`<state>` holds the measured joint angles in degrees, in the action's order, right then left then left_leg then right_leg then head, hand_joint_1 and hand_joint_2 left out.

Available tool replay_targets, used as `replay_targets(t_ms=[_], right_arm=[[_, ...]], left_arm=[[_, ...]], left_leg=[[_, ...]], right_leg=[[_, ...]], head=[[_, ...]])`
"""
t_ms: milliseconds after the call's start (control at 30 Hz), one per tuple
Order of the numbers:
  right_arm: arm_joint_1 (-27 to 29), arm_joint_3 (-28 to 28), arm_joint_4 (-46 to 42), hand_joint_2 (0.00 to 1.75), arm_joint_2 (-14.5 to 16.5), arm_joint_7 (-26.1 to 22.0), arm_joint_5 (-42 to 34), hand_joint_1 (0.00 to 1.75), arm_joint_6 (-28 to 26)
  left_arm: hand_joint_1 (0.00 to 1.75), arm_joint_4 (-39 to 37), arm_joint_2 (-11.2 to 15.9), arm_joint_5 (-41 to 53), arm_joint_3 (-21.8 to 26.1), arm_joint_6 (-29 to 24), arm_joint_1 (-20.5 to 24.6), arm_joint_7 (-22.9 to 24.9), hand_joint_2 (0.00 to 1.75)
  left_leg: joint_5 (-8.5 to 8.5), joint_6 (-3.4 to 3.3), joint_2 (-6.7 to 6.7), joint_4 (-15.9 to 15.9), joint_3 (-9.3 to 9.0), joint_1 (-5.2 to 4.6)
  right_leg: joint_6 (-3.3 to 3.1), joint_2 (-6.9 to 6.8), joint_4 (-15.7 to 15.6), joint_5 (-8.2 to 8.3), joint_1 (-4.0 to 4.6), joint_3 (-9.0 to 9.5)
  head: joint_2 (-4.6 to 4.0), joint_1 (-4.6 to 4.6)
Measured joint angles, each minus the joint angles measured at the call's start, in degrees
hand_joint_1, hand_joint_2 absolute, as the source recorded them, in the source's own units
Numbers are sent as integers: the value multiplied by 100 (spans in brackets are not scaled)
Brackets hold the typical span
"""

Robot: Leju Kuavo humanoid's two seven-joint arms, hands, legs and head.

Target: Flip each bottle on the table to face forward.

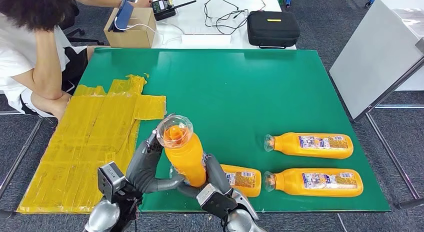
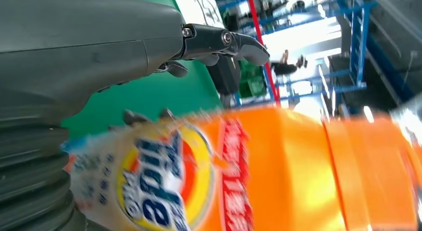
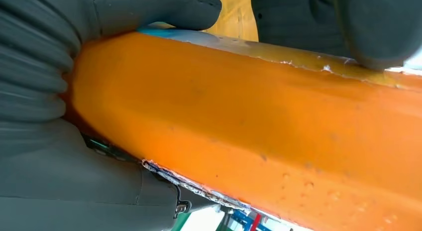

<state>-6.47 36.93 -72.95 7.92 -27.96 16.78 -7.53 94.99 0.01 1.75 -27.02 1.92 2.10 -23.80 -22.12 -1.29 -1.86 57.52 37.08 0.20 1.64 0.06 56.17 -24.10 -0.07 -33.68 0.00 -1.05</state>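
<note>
Head view shows both hands at one orange bottle raised near the green table's front edge, its clear cap pointing up toward the camera. The left hand is held open at the bottle's left side, fingers reaching up toward the neck and thumb curled under the base; the right hand grips the lower body from the right. Left wrist view has the held bottle lying across the picture with its printed label in sight, and one dark finger stretched out above it, apart from the plastic. Right wrist view shows the plain orange side of the bottle pressed between the thumb and the palm, with an edge of label just showing.

Three more bottles lie flat on the table to the right. One lies just behind the right hand, label up. Two others lie farther right, one behind the other, both label up, caps pointing left.

Yellow sheets cover the table's left part. A person sits at the far left corner. A cardboard box and a black case rest on a white table beyond.
</note>
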Motion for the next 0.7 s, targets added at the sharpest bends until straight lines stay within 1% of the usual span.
replay_targets(t_ms=[333,633,667,700], right_arm=[[17,54,104,175,12,-3,-32,175,-47],[47,53,114,175,17,-8,-45,175,-58],[46,53,122,175,17,-8,-16,175,-76],[46,54,133,175,18,-8,28,175,-107]], left_arm=[[0,-9,28,227,-289,110,68,-2,175],[0,-22,45,239,-323,119,103,-2,175],[14,-22,45,240,-324,119,106,-2,175],[58,-22,45,240,-326,119,108,-2,175]], left_leg=[[0,0,0,0,1,-1],[0,0,0,0,1,-1],[0,0,0,0,1,-1],[0,0,0,0,1,-1]], right_leg=[[0,0,-1,0,0,0],[0,0,0,0,0,-1],[0,0,0,0,0,-1],[0,0,0,0,0,-1]], head=[[0,1],[0,0],[0,0],[0,0]])
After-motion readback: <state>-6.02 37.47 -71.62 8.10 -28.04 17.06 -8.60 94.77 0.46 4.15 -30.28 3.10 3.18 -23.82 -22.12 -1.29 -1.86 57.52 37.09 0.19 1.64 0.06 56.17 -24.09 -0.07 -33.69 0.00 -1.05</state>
